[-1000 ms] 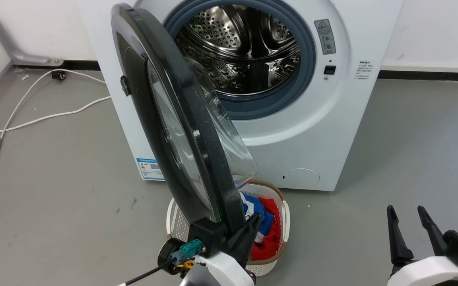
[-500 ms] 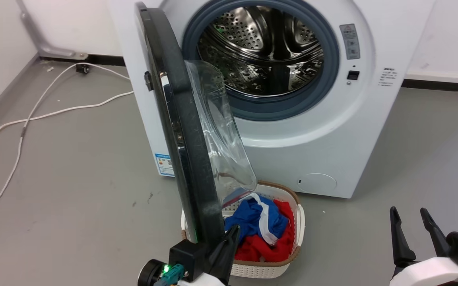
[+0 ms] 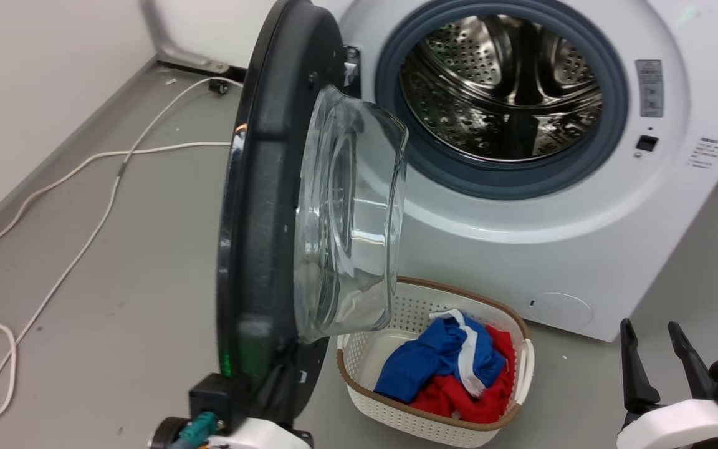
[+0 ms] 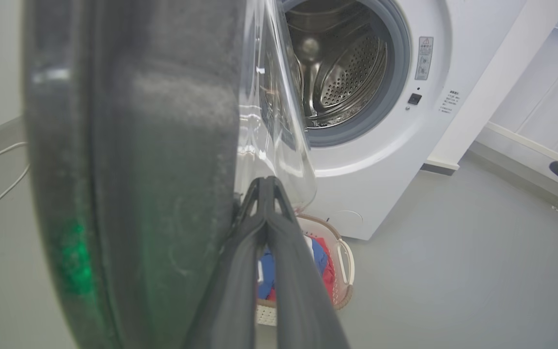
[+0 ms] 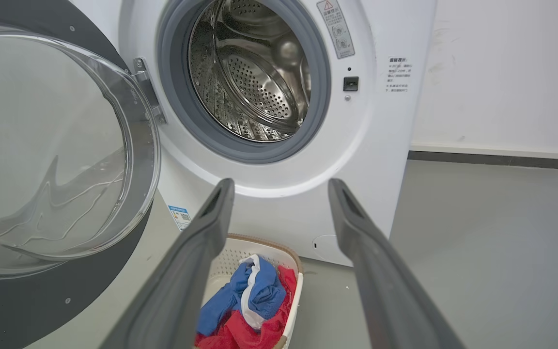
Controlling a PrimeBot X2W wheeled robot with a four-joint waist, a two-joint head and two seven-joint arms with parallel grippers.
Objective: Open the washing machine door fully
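- Left gripper is clenched, its two fingers pressed tip to tip with nothing between them. You can see that best in the left wrist view.
- It sits at the bottom of the door, on the inner side where the glass bowl bulges out. I judge it is touching the rim there, but I can't see the actual contact.
- From those fingers the door lies directly to the left, just beside them and running up past them.
- The door stands upright on its edge, swung well out from the front of the washing machine. Its hinge is at the left edge of the opening and its free edge points back toward me.
- So I reckon it's well open but not fully. There looks to be more swing left toward the machine's left side.
- Right gripper is released, fingers spread and holding nothing. It is well apart from the door, off to the right over the floor.
- In the right wrist view those fingers point toward the machine front, with the door far over on the left.
- That puts the left arm much nearer, and I'd say the push is its job: sideways to the left, following the arc around the hinge.
- One thing to watch is the laundry basket on the floor just below the glass bowl, at the foot of the machine. A leftward sweep should carry the door away from it.
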